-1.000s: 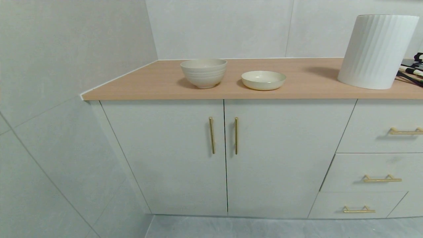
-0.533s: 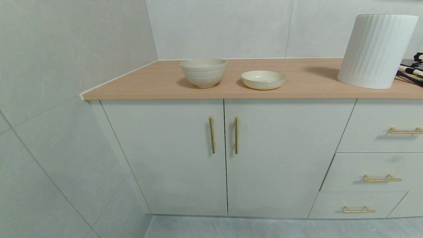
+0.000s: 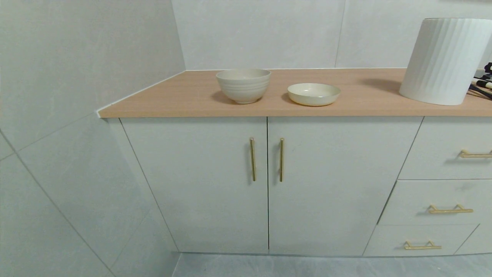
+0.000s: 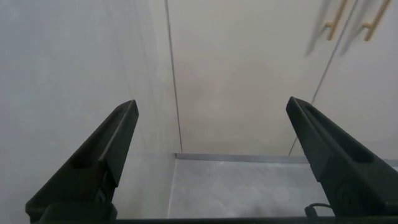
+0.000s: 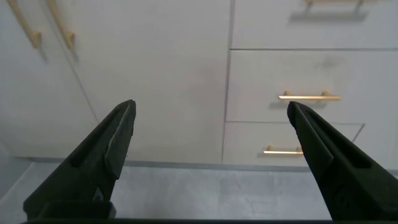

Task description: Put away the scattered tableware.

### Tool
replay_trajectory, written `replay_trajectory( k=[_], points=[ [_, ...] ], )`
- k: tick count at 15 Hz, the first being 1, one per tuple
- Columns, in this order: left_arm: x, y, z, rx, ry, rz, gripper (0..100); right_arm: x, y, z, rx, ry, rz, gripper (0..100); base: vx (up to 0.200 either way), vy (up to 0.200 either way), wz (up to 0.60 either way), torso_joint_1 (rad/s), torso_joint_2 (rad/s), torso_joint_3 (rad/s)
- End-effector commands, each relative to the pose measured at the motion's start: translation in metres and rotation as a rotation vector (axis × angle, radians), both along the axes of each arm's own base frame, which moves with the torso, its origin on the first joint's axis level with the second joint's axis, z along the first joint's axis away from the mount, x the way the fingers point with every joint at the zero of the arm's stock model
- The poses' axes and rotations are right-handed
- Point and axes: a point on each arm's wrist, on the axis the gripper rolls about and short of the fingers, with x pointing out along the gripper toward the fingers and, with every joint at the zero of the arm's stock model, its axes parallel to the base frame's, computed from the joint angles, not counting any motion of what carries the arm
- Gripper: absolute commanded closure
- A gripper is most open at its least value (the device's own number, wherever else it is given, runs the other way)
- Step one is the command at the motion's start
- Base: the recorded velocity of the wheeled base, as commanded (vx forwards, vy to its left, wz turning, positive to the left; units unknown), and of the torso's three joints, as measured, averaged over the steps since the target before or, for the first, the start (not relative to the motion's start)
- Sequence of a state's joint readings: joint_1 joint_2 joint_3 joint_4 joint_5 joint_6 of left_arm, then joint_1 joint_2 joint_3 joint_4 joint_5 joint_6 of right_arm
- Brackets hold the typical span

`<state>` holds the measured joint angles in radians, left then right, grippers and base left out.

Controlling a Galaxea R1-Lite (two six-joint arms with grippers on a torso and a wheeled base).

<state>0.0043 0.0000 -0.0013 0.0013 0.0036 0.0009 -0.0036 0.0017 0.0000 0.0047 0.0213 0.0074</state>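
Head view has the ribbed bowl (image 3: 243,85) and the shallow dish (image 3: 313,94) standing side by side, not touching, on the wooden countertop (image 3: 180,98) over two closed cabinet doors (image 3: 200,184). Both sit well above and away from the grippers, which hang low before the cabinet front. The left gripper (image 4: 211,107) has its fingers spread wide with nothing between them. Beyond it are a door's lower part and the floor (image 4: 236,190), and the gold door handles (image 4: 351,22) are blurred and cut off by the frame edge. The right gripper (image 5: 211,107) likewise gapes and holds nothing. Past it are the drawers (image 5: 298,71) with gold pulls (image 5: 309,96), the topmost pull cropped. A white ribbed canister (image 3: 446,61) is cut off at the head view's right edge. The dark utensils (image 3: 482,82) beside it are too cropped to identify.
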Motion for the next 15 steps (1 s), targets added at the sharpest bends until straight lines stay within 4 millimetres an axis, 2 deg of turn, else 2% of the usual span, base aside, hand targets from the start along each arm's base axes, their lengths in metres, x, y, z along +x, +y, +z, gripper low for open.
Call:
replay_trajectory(
  k=[1, 15],
  points=[
    [0.0001, -0.0001, 0.0002, -0.001, 0.0, 0.001, 0, 0.0, 0.0, 0.0, 0.0, 0.0, 0.001, 0, 0.0, 0.0, 0.0, 0.0, 0.0, 0.0],
    [0.0001, 0.0, 0.0002, -0.001, 0.0, 0.0, 0, 0.0, 0.0, 0.0, 0.0, 0.0, 0.001, 0, 0.0, 0.0, -0.04, -0.001, 0.0, 0.0]
  ],
)
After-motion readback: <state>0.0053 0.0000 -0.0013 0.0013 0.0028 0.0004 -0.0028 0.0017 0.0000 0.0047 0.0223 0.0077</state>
